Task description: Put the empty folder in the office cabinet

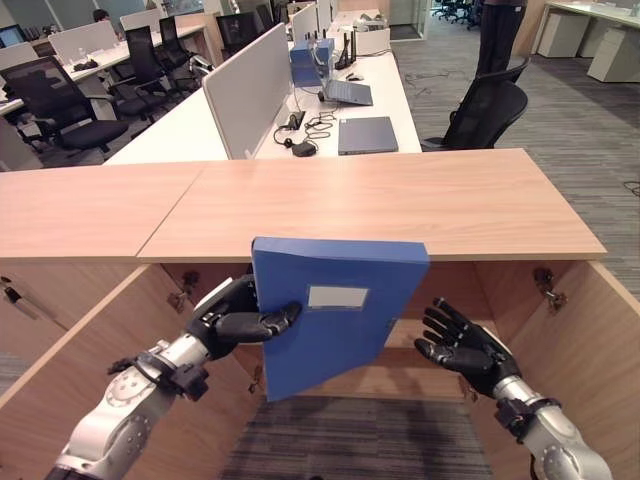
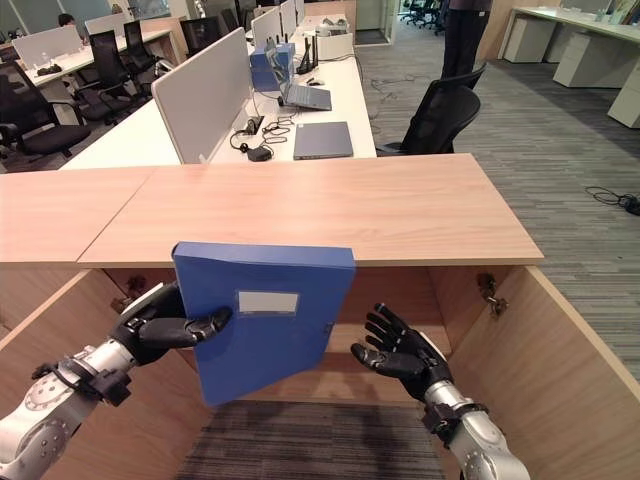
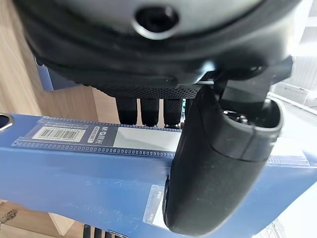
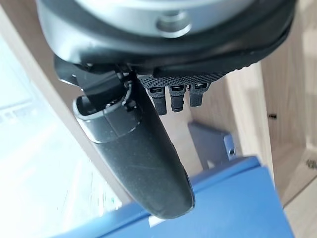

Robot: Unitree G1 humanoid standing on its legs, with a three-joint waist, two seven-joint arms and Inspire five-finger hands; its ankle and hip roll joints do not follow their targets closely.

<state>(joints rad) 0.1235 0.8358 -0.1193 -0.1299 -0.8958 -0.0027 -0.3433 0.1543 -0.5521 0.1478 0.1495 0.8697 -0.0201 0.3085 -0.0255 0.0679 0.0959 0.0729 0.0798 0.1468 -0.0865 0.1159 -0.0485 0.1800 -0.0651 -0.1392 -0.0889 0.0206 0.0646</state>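
the blue folder (image 1: 335, 315) is held upright and slightly tilted in front of the open cabinet (image 1: 380, 205), its top edge overlapping the front lip of the cabinet's pale wood top. the left hand (image 1: 235, 318) pinches the folder's left edge, thumb across the front face beside the white label and fingers curled behind it; the left wrist view shows the thumb pressed on the blue cover. the right hand (image 1: 465, 345) hangs just right of the folder, apart from it, fingers spread and relaxed, holding nothing. both cabinet doors (image 1: 575, 345) stand swung out to either side, showing a wooden shelf (image 2: 340, 375) inside, and grey carpet (image 1: 350, 440) lies below. beyond the cabinet top runs a long white desk (image 1: 375, 100) with a grey divider screen (image 1: 250, 90), a closed laptop (image 1: 367, 134), cables and more blue folders farther back. a black office chair (image 1: 485, 115) stands to the right of the desk, and more chairs (image 1: 60, 100) line the desks on the left. a person's dark legs (image 1: 498, 35) stand near the far right.
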